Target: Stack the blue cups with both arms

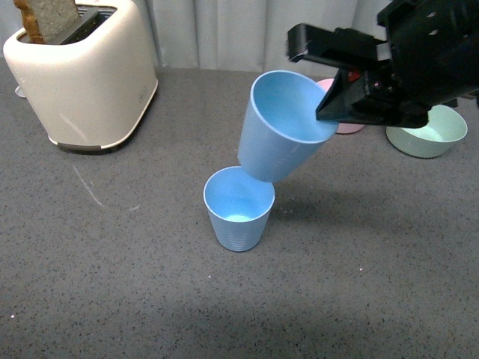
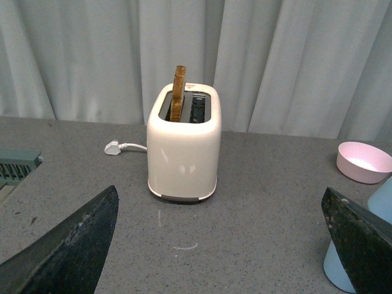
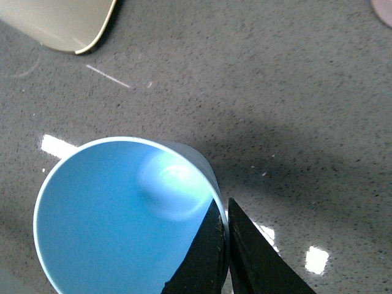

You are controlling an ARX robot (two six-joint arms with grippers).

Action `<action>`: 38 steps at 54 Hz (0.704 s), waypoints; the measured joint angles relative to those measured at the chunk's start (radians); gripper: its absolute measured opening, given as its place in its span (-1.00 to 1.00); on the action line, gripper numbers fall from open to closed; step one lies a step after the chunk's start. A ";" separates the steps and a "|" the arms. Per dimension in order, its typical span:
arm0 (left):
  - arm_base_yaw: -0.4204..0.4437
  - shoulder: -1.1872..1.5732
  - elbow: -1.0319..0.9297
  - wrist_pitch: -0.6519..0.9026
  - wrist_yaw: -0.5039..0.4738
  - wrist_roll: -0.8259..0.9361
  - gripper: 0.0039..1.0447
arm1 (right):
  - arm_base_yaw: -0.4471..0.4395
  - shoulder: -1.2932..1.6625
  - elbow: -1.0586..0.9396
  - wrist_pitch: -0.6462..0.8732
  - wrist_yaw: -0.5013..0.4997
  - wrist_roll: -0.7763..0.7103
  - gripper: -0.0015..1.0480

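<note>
One blue cup (image 1: 238, 206) stands upright on the grey table in the front view. My right gripper (image 1: 329, 112) is shut on the rim of the second blue cup (image 1: 281, 127) and holds it tilted in the air, its base just over the standing cup's mouth. In the right wrist view the fingers pinch the held cup's (image 3: 122, 214) wall, one inside and one outside. My left gripper (image 2: 220, 245) is open and empty, well above the table. At the edge of its view, beside one finger (image 2: 361, 245), is a blue cup (image 2: 340, 269). The left arm is out of the front view.
A cream toaster (image 1: 82, 71) with a slice of toast stands at the back left, also in the left wrist view (image 2: 184, 150), its white plug (image 2: 113, 147) beside it. A pink bowl (image 2: 364, 162) and a green bowl (image 1: 428, 133) sit at the back right.
</note>
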 joint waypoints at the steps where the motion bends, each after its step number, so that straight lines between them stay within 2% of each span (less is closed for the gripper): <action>1: 0.000 0.000 0.000 0.000 0.000 0.000 0.88 | 0.008 0.005 0.001 0.000 0.002 0.000 -0.98; 14: 0.000 0.000 0.000 0.000 0.000 0.000 0.88 | 0.059 0.060 0.028 0.005 0.019 0.008 -0.98; 30: 0.000 0.000 0.000 0.000 0.000 0.000 0.88 | 0.077 0.089 0.037 0.008 0.034 0.005 -0.97; 38: 0.000 0.000 0.000 0.000 0.000 0.000 0.88 | 0.078 0.086 0.037 0.009 0.042 -0.002 -0.38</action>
